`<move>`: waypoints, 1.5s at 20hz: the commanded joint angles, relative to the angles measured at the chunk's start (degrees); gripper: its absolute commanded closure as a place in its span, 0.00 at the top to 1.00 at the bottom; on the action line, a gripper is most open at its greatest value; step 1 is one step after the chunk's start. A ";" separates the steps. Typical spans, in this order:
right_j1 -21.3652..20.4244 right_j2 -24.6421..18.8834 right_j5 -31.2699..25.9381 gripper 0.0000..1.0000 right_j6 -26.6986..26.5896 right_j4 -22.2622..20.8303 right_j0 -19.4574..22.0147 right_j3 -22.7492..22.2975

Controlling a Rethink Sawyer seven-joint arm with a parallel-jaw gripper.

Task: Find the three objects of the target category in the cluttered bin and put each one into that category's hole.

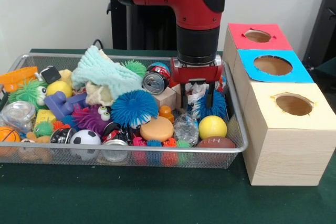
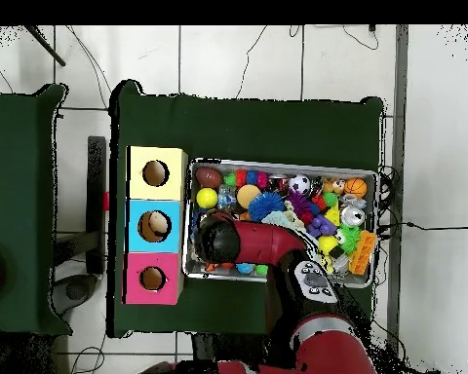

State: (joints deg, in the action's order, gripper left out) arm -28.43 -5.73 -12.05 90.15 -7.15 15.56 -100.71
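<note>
My gripper [image 1: 196, 101] hangs low in the right part of the wire mesh bin [image 1: 239, 129], its two black fingers [image 1: 184, 98] apart and open. A white crumpled thing [image 1: 197, 92] lies between and behind them, and a blue spiky ball [image 1: 215, 106] sits at the right finger. Nearby are a yellow ball [image 1: 212, 127], a brown football [image 1: 216, 142], a crushed clear bottle [image 1: 186, 127] and a soda can [image 1: 156, 80]. Right of the bin stand three boxes with round holes: red [image 1: 258, 36], blue [image 1: 273, 65] and yellow [image 1: 294, 104]. In the overhead view the arm [image 2: 240, 242] hides the gripper.
The bin also holds a big blue spiky ball [image 1: 134, 107], an orange disc [image 1: 156, 128], a teal cloth [image 1: 105, 72], a purple googly-eyed toy [image 1: 92, 118], a soccer ball [image 1: 85, 138] and a small basketball [image 1: 8, 134]. Seen from overhead, the boxes [image 2: 155, 226] stand along the bin's [image 2: 378, 175] left side.
</note>
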 commanded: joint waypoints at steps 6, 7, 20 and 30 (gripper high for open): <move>2.04 -1.91 3.76 1.00 7.85 0.59 1.14 6.28; 1.34 -2.23 3.11 1.00 7.62 0.66 1.50 6.08; -3.34 -3.92 -3.54 1.00 4.75 0.81 4.07 5.28; 2.13 -4.32 0.54 1.00 6.22 0.66 2.44 8.78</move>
State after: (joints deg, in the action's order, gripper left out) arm -30.10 -5.81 -10.92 90.15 -7.17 18.26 -96.77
